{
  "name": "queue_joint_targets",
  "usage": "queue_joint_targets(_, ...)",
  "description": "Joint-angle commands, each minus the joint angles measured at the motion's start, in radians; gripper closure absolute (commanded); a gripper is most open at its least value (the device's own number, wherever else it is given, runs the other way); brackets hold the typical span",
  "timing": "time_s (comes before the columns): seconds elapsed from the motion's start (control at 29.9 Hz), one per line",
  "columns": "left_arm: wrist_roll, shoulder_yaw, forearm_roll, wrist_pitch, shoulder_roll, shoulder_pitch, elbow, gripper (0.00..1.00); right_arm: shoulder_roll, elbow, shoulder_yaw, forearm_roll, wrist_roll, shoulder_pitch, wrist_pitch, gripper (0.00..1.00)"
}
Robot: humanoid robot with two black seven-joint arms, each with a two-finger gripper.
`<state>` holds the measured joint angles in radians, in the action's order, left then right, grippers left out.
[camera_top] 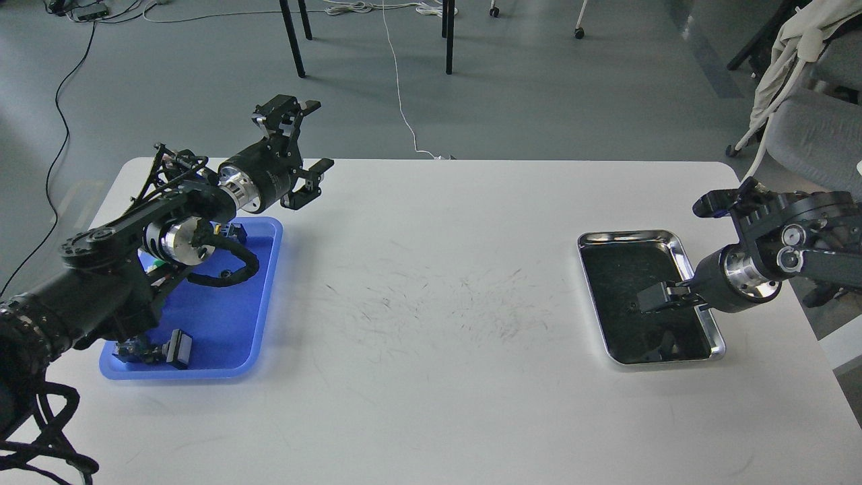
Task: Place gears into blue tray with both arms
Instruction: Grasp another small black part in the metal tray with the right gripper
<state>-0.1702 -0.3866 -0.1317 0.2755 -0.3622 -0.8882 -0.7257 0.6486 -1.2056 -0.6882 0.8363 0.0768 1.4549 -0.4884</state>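
The blue tray [229, 323] lies at the table's left, partly covered by my left arm. One tiny black gear [225, 274] shows in it beside the arm's looping cable. My left gripper [306, 143] hangs open and empty above the tray's far right corner. At the right, my right gripper [648, 300] is low over the steel tray [626, 235], its tips pointing left. A tiny dark gear [632, 307] lies on the tray's dark bottom just left of those tips. The fingers are dark and I cannot tell them apart.
Coloured push-button switches [174, 348] lie in the blue tray, mostly hidden by my left arm. A grey chair [808, 135] with a draped cloth stands off the table's right. Table legs and cables are on the floor beyond the far edge.
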Motion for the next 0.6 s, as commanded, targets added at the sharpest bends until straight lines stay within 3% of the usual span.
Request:
queue_joint_targets(0.0, -0.002, -0.001, 0.0, -0.001, -0.003, 0.0, 0.0, 0.02, -0.062, 0.04, -0.002, 0.0, 0.0, -0.022, 0.0, 0.02)
queue_joint_targets(0.57, -0.002, -0.015, 0.0, -0.001, -0.004, 0.0, 0.002, 0.02, -0.156, 0.146, -0.004, -0.003, -0.002, -0.067, 0.0, 0.12)
